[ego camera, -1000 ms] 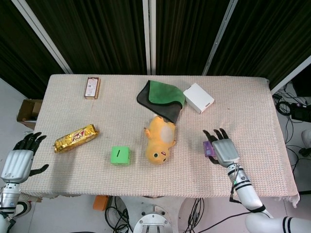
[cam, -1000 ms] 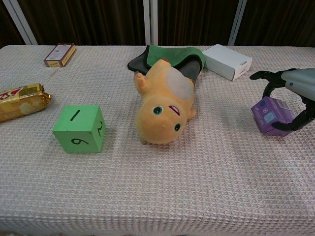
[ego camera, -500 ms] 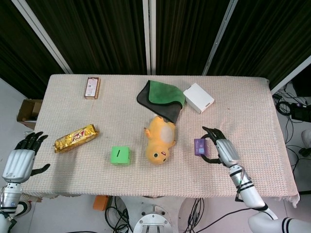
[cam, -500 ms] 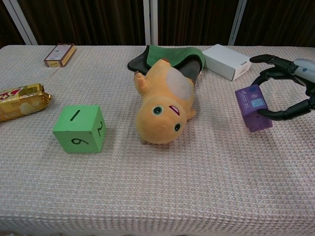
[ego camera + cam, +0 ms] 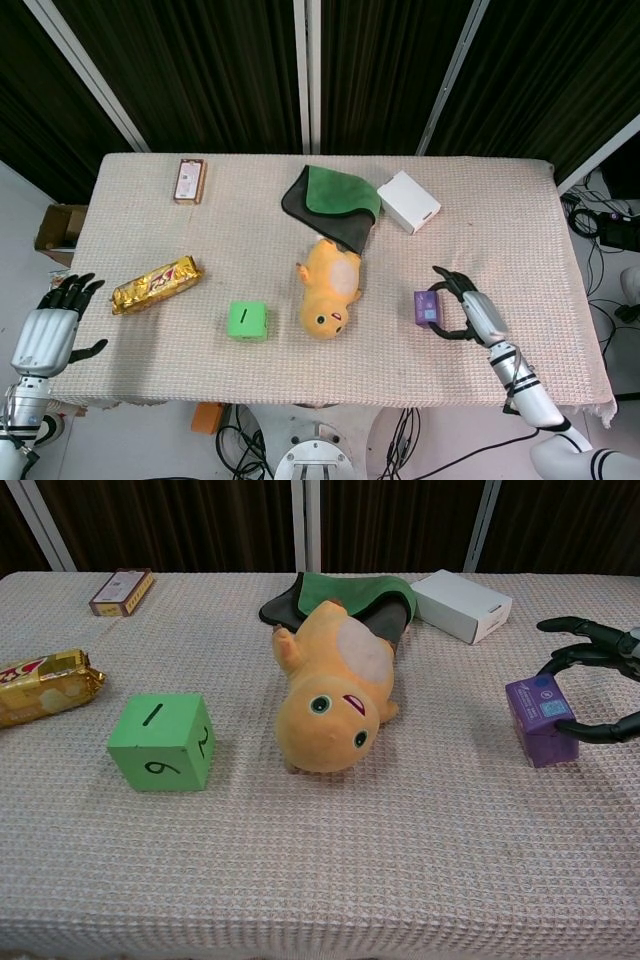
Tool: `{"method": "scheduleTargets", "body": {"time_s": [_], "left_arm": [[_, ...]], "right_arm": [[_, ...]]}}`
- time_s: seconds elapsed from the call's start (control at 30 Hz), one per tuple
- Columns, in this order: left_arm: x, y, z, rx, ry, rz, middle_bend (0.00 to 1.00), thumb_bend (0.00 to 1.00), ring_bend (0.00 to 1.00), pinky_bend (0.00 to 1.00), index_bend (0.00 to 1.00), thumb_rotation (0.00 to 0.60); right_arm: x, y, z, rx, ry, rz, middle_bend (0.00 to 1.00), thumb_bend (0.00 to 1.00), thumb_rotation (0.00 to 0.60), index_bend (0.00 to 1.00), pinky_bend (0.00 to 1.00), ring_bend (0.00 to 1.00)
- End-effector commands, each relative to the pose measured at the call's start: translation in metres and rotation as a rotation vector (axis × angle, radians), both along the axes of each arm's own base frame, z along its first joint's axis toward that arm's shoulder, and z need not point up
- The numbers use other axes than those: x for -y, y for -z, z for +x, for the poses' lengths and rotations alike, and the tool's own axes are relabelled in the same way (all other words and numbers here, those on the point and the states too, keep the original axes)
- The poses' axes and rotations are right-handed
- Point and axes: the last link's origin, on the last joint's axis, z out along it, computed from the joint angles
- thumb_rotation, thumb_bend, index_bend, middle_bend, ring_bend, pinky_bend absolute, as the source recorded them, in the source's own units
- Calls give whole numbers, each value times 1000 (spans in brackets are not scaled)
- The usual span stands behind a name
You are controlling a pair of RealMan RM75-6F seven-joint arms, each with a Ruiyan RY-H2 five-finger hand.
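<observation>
The head view alone shows the left hand, at the lower left edge of the frame beside the table; its fingers are spread and it holds nothing. The chest view does not show this hand. The chest view more clearly shows the numerals on the green cube and the face of the yellow plush toy.

The right hand lies at the lower right of the head view. Its fingers curve around the purple box with a gap on the upper side, while the thumb touches the box's lower corner. The hand holds the box. The purple box is held tilted just over the table at the right, well apart from the plush toy. It is small and block-shaped, with a pale printed label on its top face.

Farther back lie the gold snack packet, the green cloth, the white box and a small brown packet.
</observation>
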Motion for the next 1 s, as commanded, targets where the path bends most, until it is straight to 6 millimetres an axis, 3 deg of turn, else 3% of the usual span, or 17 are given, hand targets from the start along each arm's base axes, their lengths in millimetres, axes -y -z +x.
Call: {"method": "scheduleTargets", "body": {"time_s": [0.03, 0.5, 0.57, 0.67, 0.8, 1.0], "left_arm": [[0, 0, 0, 0, 1, 0, 98, 129, 82, 228, 168, 600], [2, 2, 2, 0, 5, -4, 98, 130, 82, 228, 168, 600], [2, 2, 2, 0, 7, -3, 98, 129, 82, 228, 168, 600], [2, 0, 2, 1, 6, 2, 98, 129, 82, 228, 168, 600], [3, -1, 1, 0, 4, 4, 98, 129, 82, 228, 168, 600], [3, -1, 1, 2, 5, 6, 98, 129, 83, 228, 170, 600]], "right_arm": [[-2, -3, -5, -16, 10, 0, 582, 331, 600, 0, 0, 82], [-12, -10, -20, -80, 45, 12, 501, 348, 600, 0, 0, 49], [-13, -10, -19, -80, 37, 16, 429, 335, 600, 0, 0, 18], [-13, -11, -18, -86, 16, 20, 231, 307, 600, 0, 0, 0], [-14, -12, -17, -90, -6, 21, 50, 219, 600, 0, 0, 0], [-16, -14, -16, -108, -30, 26, 0, 177, 600, 0, 0, 0]]}}
